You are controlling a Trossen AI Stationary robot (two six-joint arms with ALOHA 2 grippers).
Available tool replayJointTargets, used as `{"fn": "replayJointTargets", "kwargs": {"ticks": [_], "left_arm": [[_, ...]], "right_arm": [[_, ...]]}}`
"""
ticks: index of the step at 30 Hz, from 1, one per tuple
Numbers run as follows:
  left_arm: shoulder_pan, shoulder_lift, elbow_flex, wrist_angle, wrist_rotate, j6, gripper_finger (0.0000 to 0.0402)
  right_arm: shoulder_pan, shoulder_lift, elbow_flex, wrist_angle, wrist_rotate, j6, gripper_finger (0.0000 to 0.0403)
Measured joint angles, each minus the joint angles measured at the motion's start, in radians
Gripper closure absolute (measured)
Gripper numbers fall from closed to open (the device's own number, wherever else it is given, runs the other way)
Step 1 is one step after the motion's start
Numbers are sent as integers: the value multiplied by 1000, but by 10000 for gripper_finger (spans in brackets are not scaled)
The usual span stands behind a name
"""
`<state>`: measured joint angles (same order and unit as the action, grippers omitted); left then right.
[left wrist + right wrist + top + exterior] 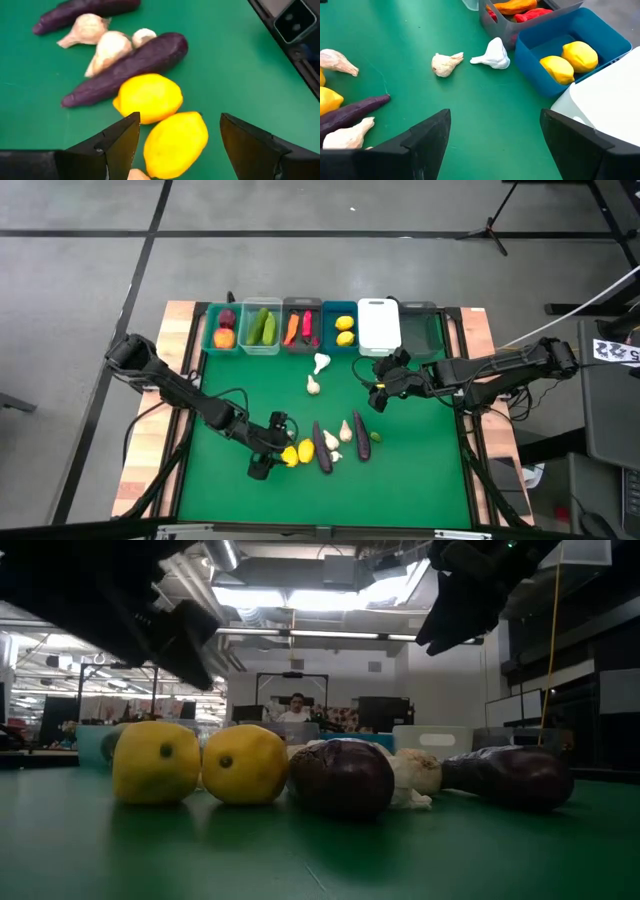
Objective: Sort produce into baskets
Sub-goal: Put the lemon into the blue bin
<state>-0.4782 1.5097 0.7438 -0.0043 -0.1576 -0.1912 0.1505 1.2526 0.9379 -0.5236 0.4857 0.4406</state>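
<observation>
On the green worktop your left gripper hovers with fingers open above the nearer lemon; lower it and close on it, then carry it to the blue bin. Your right gripper waits open near the bins.

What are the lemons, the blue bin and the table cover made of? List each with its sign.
Lemons: probably moulded plastic or rubber, smooth with a faint sheen.
Blue bin: hard plastic, thin even walls, rounded corners.
Table cover: likely felt or a soft mat, matte green, no glare.
</observation>
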Motion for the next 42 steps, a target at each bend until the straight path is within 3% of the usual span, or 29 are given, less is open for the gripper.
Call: {"fn": "replayJointTargets", "kwargs": {"ticks": [9,18,29,42], "left_arm": [[1,15,-91,184,2,61,135],[1,165,-92,299,55,97,135],[13,197,-95,258,63,59,136],[15,195,-93,278,58,-47,221]], "right_arm": [[0,0,0,4,0,1,98],[0,0,0,3,-1,1,98],[0,0,0,-1,0,0,98],[0,0,0,-1,-1,0,98]]}}
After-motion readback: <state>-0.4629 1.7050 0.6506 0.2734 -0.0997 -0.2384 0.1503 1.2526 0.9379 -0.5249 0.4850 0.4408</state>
